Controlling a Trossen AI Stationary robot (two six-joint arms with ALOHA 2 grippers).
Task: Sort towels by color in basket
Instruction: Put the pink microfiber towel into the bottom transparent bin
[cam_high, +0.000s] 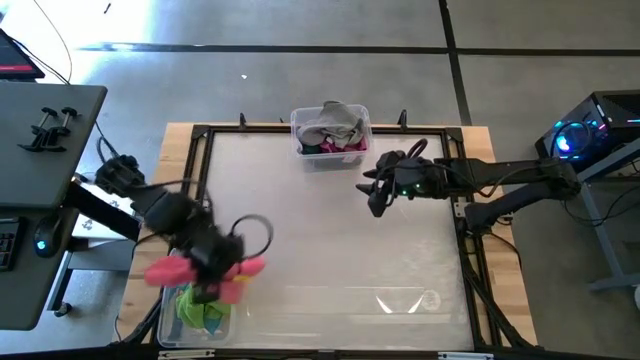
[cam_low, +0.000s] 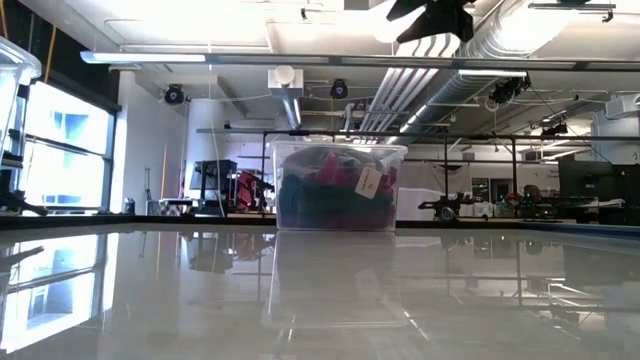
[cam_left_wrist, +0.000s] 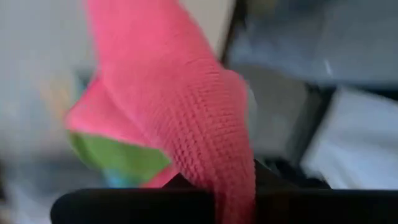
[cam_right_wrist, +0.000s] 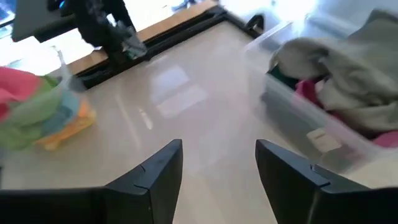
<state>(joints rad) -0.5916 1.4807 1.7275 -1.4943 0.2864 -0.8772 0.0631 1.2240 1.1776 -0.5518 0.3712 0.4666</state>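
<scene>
My left gripper (cam_high: 208, 280) hovers over the near-left clear bin (cam_high: 168, 322) and is shut on a pink towel (cam_high: 165, 270). That bin holds lime (cam_high: 195, 305) and cyan cloths, plus a yellow-orange one (cam_right_wrist: 65, 130) that shows in the right wrist view. My right gripper (cam_high: 375, 195) is open and hangs above the table beside the far clear bin (cam_high: 300, 140). A grey towel (cam_high: 335, 122) lies on top of that bin, over magenta and dark green ones (cam_low: 300, 195). My left gripper holds the pink towel from above, and its own body hides the place of contact in the high view. In the left wrist view a thick fold (cam_left_wrist: 233, 180) runs down to the dark fingers. The towel is lifted clear and spreads out to both sides over the bin.
A dark frame (cam_high: 200, 180) borders the glossy table on all sides. Between the two bins, the table's middle and right (cam_high: 340, 260) are open. A monitor desk with clamps (cam_high: 45, 125) stands left of the table, and lit equipment (cam_high: 580, 140) stands to the right.
</scene>
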